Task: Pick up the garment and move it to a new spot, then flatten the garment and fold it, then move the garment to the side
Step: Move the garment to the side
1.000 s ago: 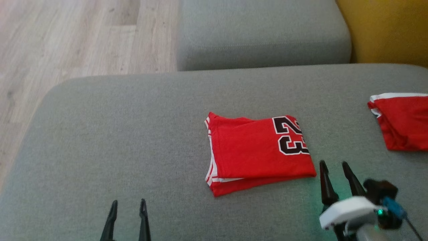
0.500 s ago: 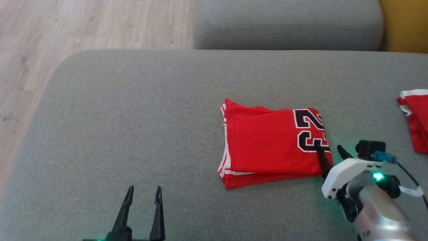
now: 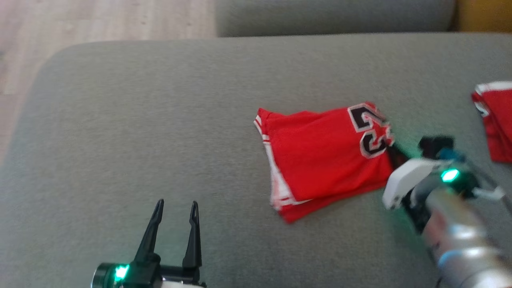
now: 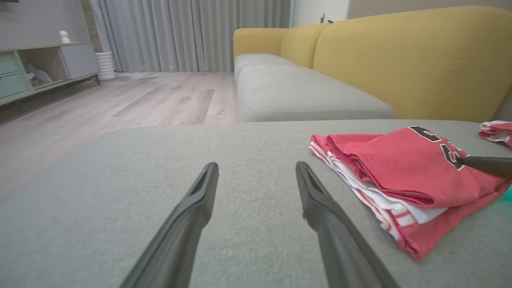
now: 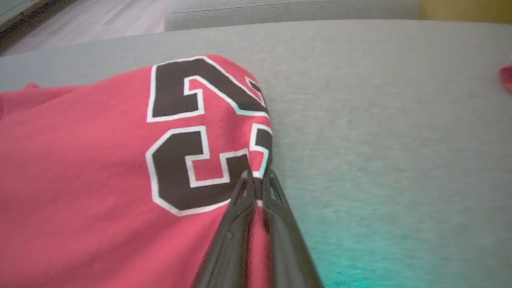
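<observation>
The garment is a folded red jersey with a black "23", lying on the grey cushion. Its right end with the number is raised and skewed. My right gripper is at that right edge. In the right wrist view its two fingers meet at the number, so the right gripper is shut on the garment. My left gripper stands open over bare cushion, well left of the garment. The left wrist view has the left gripper open and the garment to its right, with a dark finger of the right gripper on it.
A second red garment lies at the cushion's right edge. Behind the cushion is another grey seat and a yellow sofa back. Wooden floor lies off the cushion's left and far edges.
My right gripper went forward onto the garment's right edge and closed on it. That end of the garment has lifted and turned. The head camera has shifted too. The left gripper stays open.
</observation>
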